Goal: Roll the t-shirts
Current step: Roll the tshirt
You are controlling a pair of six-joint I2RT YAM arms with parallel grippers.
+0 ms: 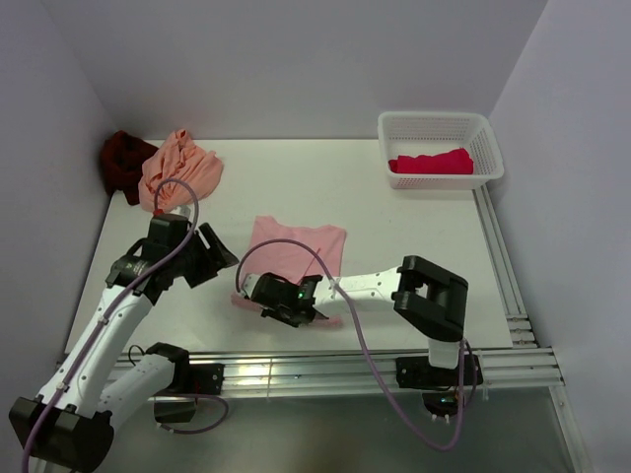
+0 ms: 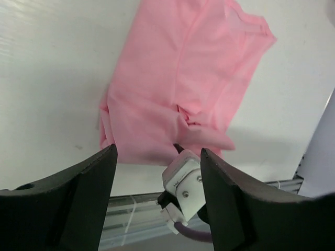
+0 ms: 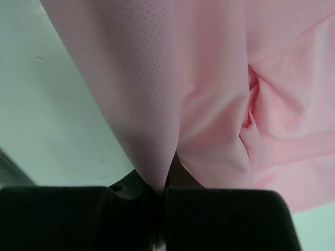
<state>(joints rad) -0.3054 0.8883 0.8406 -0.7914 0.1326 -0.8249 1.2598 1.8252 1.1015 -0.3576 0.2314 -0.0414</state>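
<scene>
The light pink t-shirt (image 1: 299, 246) lies partly folded mid-table, its near edge bunched. My right gripper (image 1: 288, 304) is at that near edge and shut on a fold of the pink cloth (image 3: 220, 78), which runs down between its jaws. My left gripper (image 1: 219, 254) hangs open just left of the shirt with nothing between its fingers (image 2: 89, 198); in its wrist view the shirt (image 2: 183, 89) lies ahead. A peach-orange t-shirt (image 1: 179, 170) and a dark maroon one (image 1: 122, 160) are heaped at the far left. A crimson-pink t-shirt (image 1: 432, 162) lies in the basket.
The white lattice basket (image 1: 434, 119) stands at the far right corner. Aluminium rails (image 1: 498, 256) run along the table's right and near edges. The right arm's wrist camera housing (image 2: 186, 182) shows between my left fingers. Walls close in on the left, back and right.
</scene>
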